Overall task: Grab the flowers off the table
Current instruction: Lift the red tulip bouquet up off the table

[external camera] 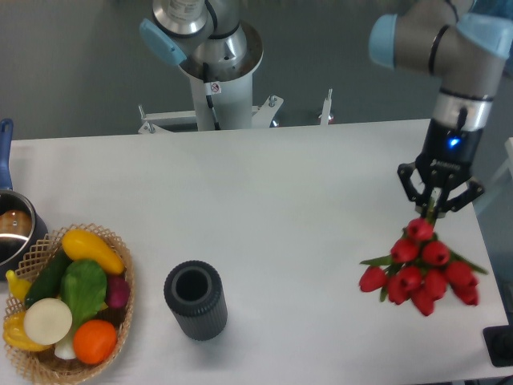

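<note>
The flowers, a bunch of red tulips with green leaves, hang heads-down above the right side of the white table. Their stems run up into my gripper, which is shut on them near the stem ends. The gripper points down at a slant, well above the tabletop, with the red heads spreading out below it. The stem ends are hidden between the fingers.
A dark ribbed cylindrical vase stands open-topped at the front middle. A wicker basket of vegetables sits at the front left, with a metal pot behind it. A dark object sits at the table's right front corner.
</note>
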`<state>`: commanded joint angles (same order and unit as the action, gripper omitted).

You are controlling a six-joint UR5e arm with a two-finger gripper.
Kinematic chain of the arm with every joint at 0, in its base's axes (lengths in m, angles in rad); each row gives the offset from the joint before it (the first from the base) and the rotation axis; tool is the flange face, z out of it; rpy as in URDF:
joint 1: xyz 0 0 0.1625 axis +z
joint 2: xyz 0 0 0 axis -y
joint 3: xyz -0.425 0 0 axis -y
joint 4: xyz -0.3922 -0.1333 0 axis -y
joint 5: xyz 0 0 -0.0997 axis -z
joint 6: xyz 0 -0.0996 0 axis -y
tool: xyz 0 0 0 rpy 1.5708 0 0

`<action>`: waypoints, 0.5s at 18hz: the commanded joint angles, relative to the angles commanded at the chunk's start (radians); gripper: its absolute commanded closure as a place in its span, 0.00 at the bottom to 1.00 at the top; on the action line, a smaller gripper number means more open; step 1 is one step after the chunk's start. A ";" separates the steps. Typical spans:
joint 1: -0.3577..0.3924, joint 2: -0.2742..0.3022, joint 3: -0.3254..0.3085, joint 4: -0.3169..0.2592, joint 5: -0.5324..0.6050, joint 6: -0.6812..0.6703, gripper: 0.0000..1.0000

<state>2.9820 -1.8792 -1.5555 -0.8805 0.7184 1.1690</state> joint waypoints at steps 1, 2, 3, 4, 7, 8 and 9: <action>0.012 0.003 0.002 0.002 -0.037 -0.015 0.83; 0.018 0.005 0.002 0.003 -0.060 -0.026 0.83; 0.025 0.009 0.002 0.003 -0.068 -0.029 0.83; 0.026 0.011 0.002 0.005 -0.071 -0.029 0.83; 0.026 0.011 0.002 0.005 -0.071 -0.031 0.83; 0.028 0.011 0.003 0.005 -0.071 -0.031 0.83; 0.029 0.011 0.003 0.005 -0.071 -0.031 0.83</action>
<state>3.0112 -1.8684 -1.5524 -0.8759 0.6473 1.1382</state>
